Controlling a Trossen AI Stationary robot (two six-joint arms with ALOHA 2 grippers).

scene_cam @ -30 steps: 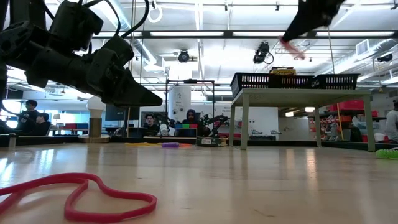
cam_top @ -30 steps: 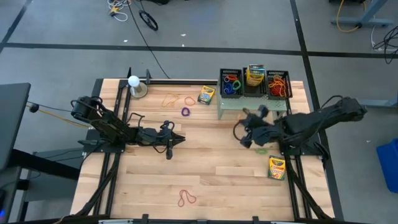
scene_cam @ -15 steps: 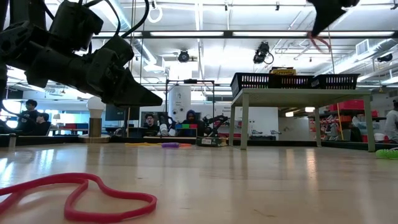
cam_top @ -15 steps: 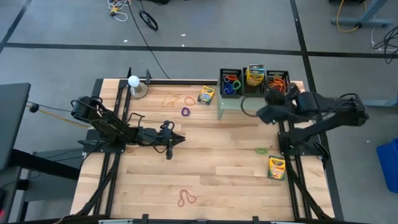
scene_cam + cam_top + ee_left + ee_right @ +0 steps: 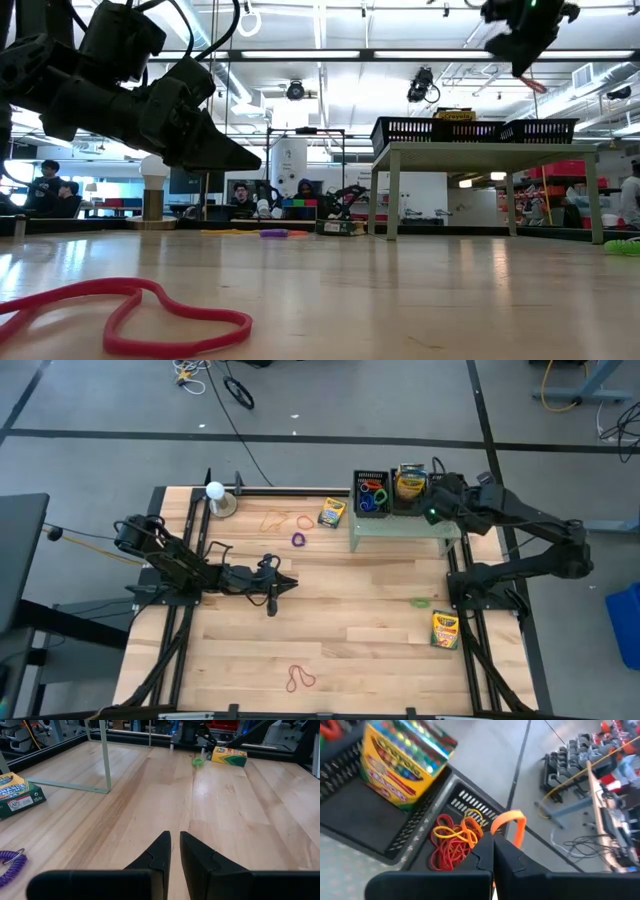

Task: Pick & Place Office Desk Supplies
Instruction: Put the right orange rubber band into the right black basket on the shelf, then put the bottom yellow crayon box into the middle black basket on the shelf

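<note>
The right pincer (image 5: 493,851) hangs over the rightmost black mesh bin (image 5: 422,827) on the pale green stand (image 5: 400,526), its fingers pressed shut on an orange rubber band (image 5: 510,822) that loops up above a heap of red, orange and yellow rubber bands (image 5: 452,842) in that bin. In the middle bin just beside it stands a crayon box (image 5: 402,762). The left pincer (image 5: 172,854) waits low over the wooden surface (image 5: 360,620), fingers nearly together with a thin gap and holding nothing, with a purple coil ring (image 5: 11,867) near it.

"Crayola" on crayon box (image 5: 402,762) in black basket (image 5: 365,827)
</note>
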